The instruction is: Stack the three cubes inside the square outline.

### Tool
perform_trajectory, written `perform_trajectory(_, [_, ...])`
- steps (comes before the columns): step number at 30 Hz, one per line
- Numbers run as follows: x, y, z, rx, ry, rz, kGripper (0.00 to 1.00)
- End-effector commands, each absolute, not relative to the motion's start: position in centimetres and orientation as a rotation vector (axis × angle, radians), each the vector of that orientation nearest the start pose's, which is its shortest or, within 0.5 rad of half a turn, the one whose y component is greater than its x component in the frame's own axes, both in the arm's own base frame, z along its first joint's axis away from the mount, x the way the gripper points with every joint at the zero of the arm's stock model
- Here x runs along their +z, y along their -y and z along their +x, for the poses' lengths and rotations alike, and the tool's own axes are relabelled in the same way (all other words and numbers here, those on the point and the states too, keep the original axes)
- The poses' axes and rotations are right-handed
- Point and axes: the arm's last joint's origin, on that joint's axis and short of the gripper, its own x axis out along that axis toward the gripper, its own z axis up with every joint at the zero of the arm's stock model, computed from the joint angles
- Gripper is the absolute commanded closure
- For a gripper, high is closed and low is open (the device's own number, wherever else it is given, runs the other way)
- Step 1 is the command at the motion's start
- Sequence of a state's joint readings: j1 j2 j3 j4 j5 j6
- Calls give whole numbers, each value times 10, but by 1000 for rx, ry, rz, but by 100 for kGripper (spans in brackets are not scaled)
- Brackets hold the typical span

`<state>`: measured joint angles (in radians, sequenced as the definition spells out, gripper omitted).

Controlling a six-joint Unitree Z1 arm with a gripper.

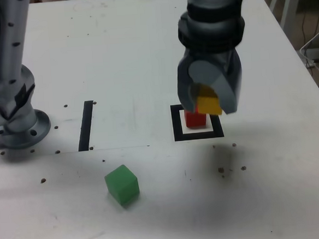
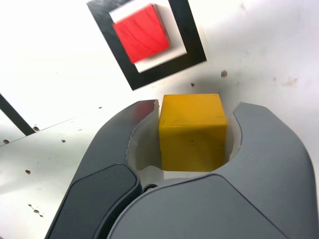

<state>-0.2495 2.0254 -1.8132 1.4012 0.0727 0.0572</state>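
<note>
Grey metal of the arm's base (image 1: 17, 116) is seen at the exterior view's far left, bolted to the white table (image 1: 117, 57). Just to its right in that view a thin black strip (image 1: 86, 125) is laid flat on the tabletop, running toward the camera. Nearer the camera and a little further right, the green cube (image 1: 122, 185) is set alone on the bare surface, well apart from everything else and turned slightly out of line with the table's edge.

Further toward the exterior view's right, the square outline (image 1: 177, 124) is marked on the table, its thick black frame enclosing a white centre. The red cube (image 1: 194, 118) is placed inside that centre, resting on the table; in the wrist view the red cube (image 2: 142, 38) is shown within the white field, closer to one inner corner than centred, with the square outline (image 2: 187, 37) around it.

Above and slightly to the exterior view's right of the red cube, the gripper (image 1: 210, 102) is held in the air, pointing down. The yellow cube (image 1: 209, 104) is clamped between its jaws, clear of the table and of the red cube. In the wrist view the yellow cube (image 2: 193, 131) is seen pressed on both sides by the dark jaws of the gripper (image 2: 194, 124), offset from the outline rather than directly over it.
</note>
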Motion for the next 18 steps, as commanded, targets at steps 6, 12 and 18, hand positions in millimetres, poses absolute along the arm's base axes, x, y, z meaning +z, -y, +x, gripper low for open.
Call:
perform_trajectory(6, [302, 65, 360, -71, -1630, 209, 76])
perform_trajectory(12, [293, 43, 361, -3, -1647, 139, 76])
perform_trajectory(18, [289, 28, 362, 29, -1649, 113, 76])
